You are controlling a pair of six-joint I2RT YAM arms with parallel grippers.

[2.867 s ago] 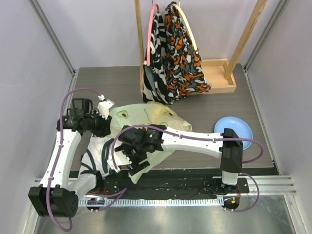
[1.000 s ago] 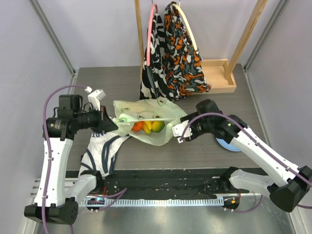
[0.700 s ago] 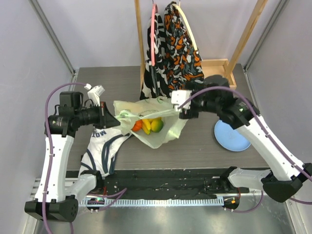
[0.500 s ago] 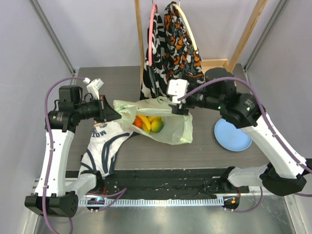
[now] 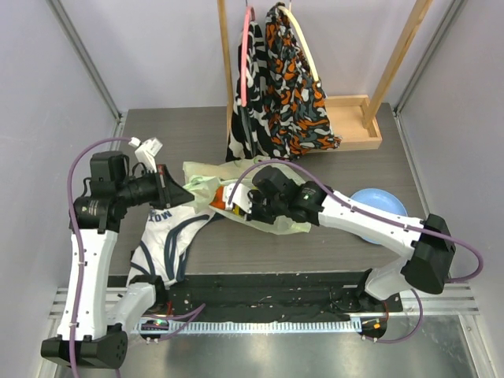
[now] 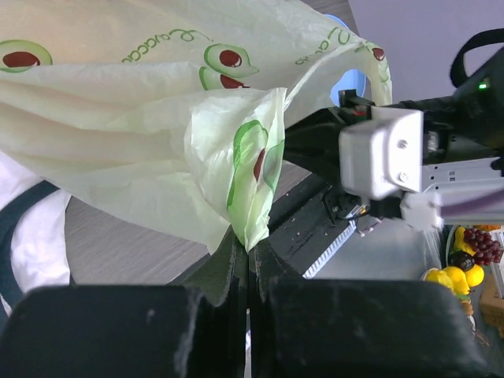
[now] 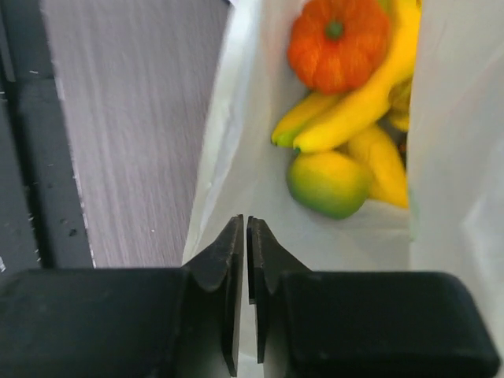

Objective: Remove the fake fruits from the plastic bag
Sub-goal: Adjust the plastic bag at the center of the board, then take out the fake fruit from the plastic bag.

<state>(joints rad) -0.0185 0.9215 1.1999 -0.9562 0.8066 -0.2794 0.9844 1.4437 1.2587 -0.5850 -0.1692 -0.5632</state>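
The plastic bag [image 5: 206, 183] lies crumpled mid-table, pale green with avocado prints. My left gripper [image 5: 178, 191] is shut on a fold of its left rim [image 6: 250, 206] and holds it up. My right gripper [image 5: 235, 203] points into the bag's mouth, its jaws shut with nothing between them [image 7: 245, 222]. Just beyond its tips, on the bag's inner film [image 7: 252, 150], lie the fake fruits: an orange round one [image 7: 337, 43], a yellow banana [image 7: 364, 101] and a green-yellow one [image 7: 329, 183]. From above only a bit of orange and yellow fruit [image 5: 218, 202] shows.
A white garment with navy stripes [image 5: 167, 240] lies under my left arm. A blue plate [image 5: 387, 203] sits right of the bag, partly behind my right arm. Patterned cloths [image 5: 277, 87] hang on a wooden rack [image 5: 352, 126] at the back.
My right gripper has left the bag's far right rim, swung down to the left into the bag's mouth and shut. The bag's right side has sagged. The left gripper keeps its hold.
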